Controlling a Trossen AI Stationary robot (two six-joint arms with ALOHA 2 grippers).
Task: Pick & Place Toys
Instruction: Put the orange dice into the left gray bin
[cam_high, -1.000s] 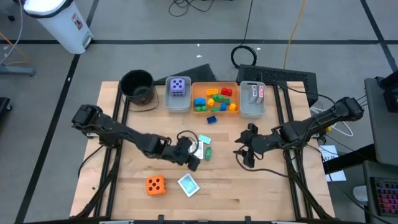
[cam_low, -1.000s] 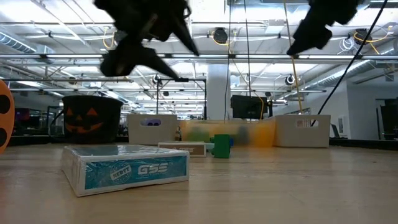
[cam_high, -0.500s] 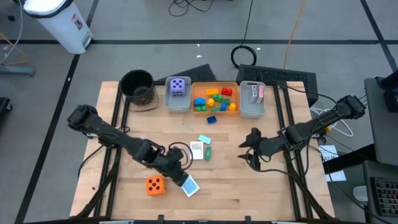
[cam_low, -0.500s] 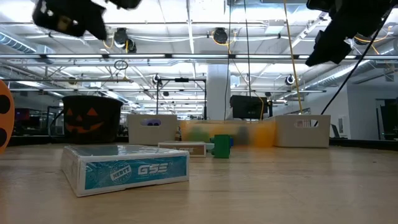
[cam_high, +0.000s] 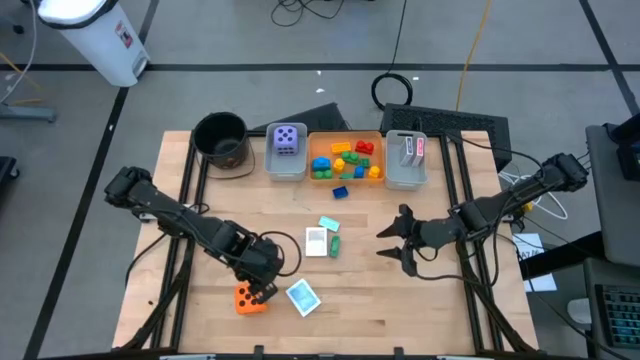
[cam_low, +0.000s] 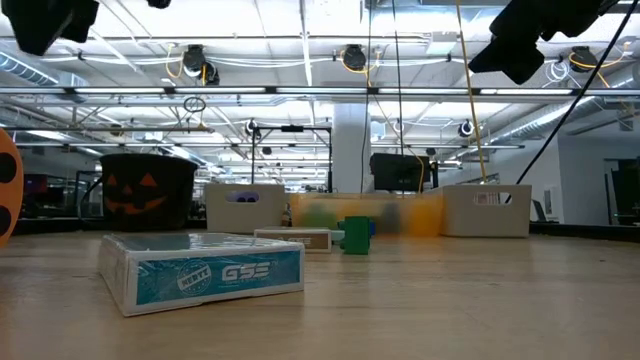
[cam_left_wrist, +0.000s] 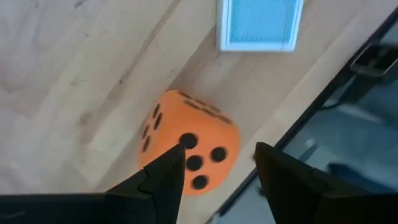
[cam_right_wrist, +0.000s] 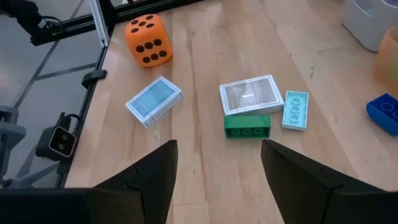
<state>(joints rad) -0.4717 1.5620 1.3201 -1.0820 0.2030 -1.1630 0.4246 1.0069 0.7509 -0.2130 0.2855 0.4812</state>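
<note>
Two risks stand out: the orange die (cam_left_wrist: 189, 149) lies just ahead of the left gripper (cam_left_wrist: 214, 165), close to the bench (cam_high: 400, 310) edge, so an off-centre closing could push it off. That gripper's fingers stand apart, empty, hovering above the die without touching. The right gripper (cam_high: 398, 240) waits open and empty, the green brick (cam_right_wrist: 247, 124) and cards beyond it.

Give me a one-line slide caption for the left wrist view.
Left gripper open above the orange die, a teal card deck lying just beyond on the wooden table.
</note>
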